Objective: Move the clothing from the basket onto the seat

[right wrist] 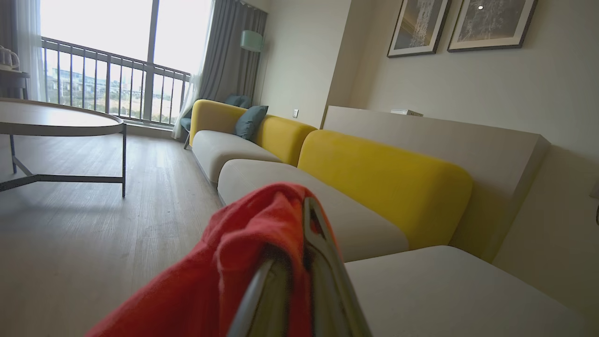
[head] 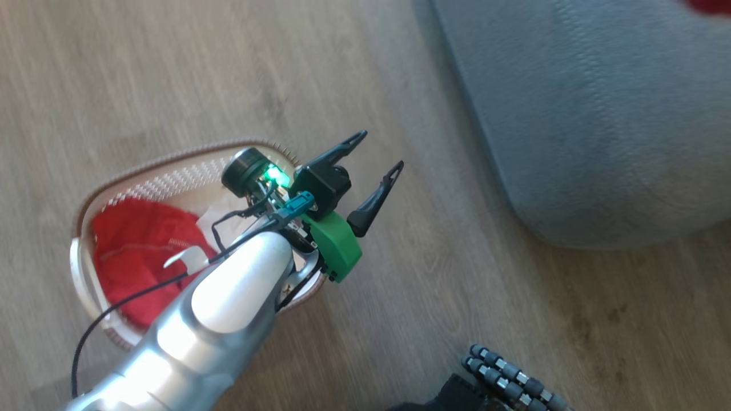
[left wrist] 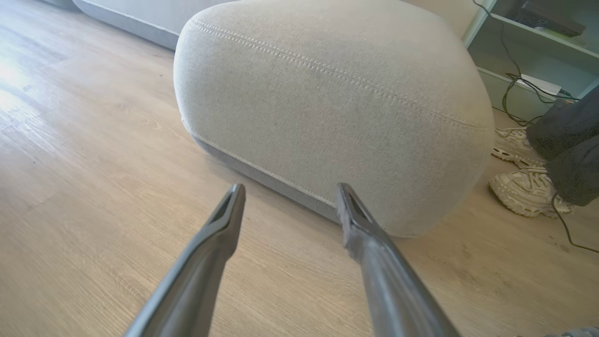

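Wood-look floor [head: 171, 68] runs under everything. The basket [head: 171, 181] sits on it at the lower left of the head view with red clothing [head: 137, 251] heaped inside. The grey seat [head: 599, 114] takes the upper right, well apart from the basket.

Your left gripper [head: 381, 149] hangs just past the basket's right rim, jaws spread wide and empty. In its wrist view the fingers [left wrist: 224, 220] point over bare floor at the seat's rounded side.

Your right gripper [right wrist: 306, 208] is clenched on a red garment [right wrist: 224, 271], which droops toward the lower left of that view. A seat cushion lies at the lower right.

Expect the fabric to be light, soft and limp, so it will likely sag, trail and perhaps snag on the basket's holes. Pinch a thick bunched fold near the top of the heap.
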